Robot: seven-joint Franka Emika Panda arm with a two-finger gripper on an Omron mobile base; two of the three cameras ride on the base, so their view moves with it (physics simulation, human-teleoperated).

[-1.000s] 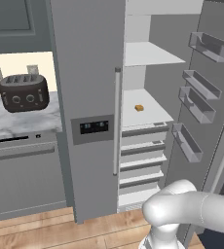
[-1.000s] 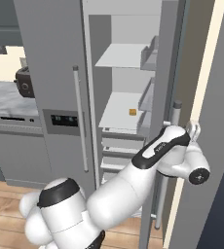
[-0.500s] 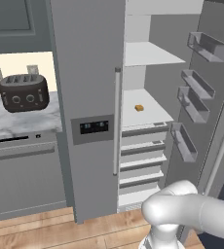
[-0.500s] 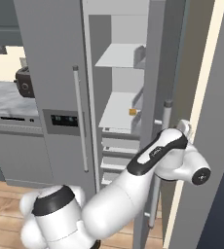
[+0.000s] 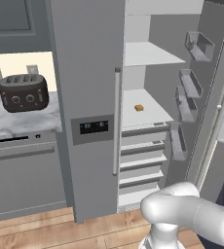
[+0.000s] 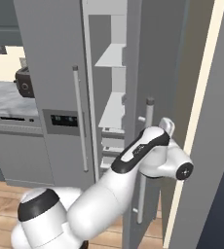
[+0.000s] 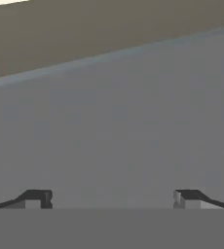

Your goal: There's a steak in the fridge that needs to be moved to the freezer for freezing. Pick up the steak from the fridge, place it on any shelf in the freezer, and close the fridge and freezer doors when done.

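Note:
The fridge [image 5: 148,112] stands open, showing white shelves and drawers. No steak shows on them; it is out of view. A small orange-yellow cube [image 5: 139,107] lies on the middle shelf. The fridge door [image 5: 206,97], with clear bins inside, is swung partway in. Its silver handle [image 6: 144,160] faces the right base camera. The freezer is behind its shut door [image 5: 84,87] with the dark dispenser panel [image 5: 92,127]. My gripper [image 6: 166,125] is against the fridge door's outer face. In the hand view my gripper [image 7: 112,198] is open, with flat grey surface close ahead.
A dark toaster [image 5: 24,92] sits on the marble counter [image 5: 21,124] left of the unit, above a grey dishwasher front [image 5: 26,175]. A tall grey and cream wall panel [image 6: 201,121] stands close on the right of the fridge door. The floor is wood.
The fridge door has swung further toward shut, and my hand has moved left with it along its outer face. The freezer door and the cube have stayed put.

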